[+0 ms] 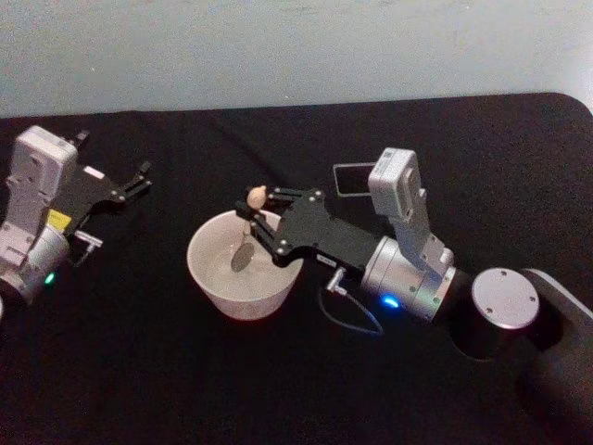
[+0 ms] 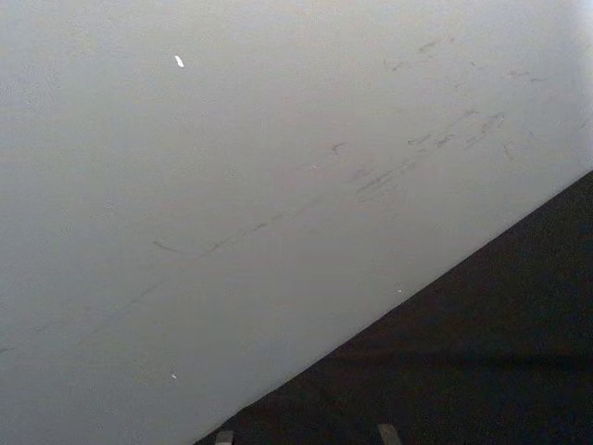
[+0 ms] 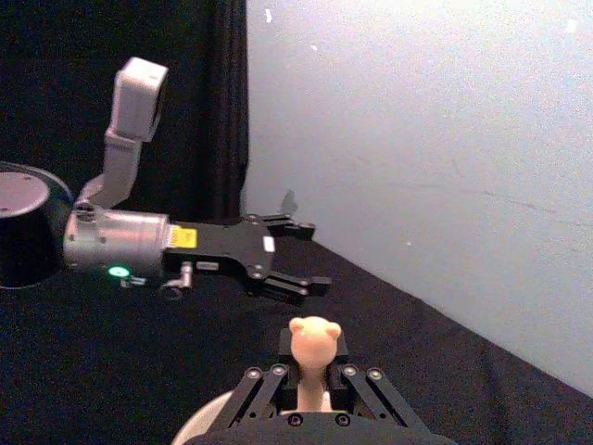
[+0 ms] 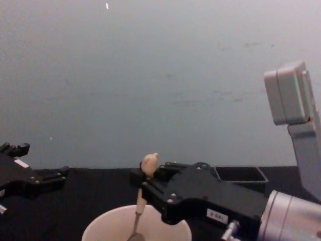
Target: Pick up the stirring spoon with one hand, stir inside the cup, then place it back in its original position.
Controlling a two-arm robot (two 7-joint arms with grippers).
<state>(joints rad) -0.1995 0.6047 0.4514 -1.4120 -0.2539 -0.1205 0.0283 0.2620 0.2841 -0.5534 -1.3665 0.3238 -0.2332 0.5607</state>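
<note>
You have one spoon (image 1: 257,197), one cup (image 1: 248,298), one holder box (image 4: 243,179) and two claws on the black cloth table (image 1: 139,371), with a plain pale wall (image 1: 278,46) behind.

The right claw (image 1: 267,221) is closed on the spoon. Its two black fingers pinch the pale handle just below the top, and the right wrist view shows this best. It reaches in from the right, low over the cup's far rim. Its body is flat, angular black plate with small bolt heads, on a smooth silver cylinder wrist.

The spoon stands nearly upright, leaning a little. Its top is a rounded, matte beige knob with two small bumps. Below the fingers the handle thins to a dark neck, and the small bowl hangs inside the cup. You cannot tell from these pictures whether the bowl touches the bottom.

The cup is wide, round and cream-pink, with a thin smooth rim and walls that taper downward. It sits near the table's middle.

The box is dark, square-mouthed and thin-walled, narrower than the cup. It stands behind the right claw, well apart from the cup.

The left claw (image 1: 141,181) is parked at the table's left side, away from the cup, its two fingers spread and holding nothing.
</note>
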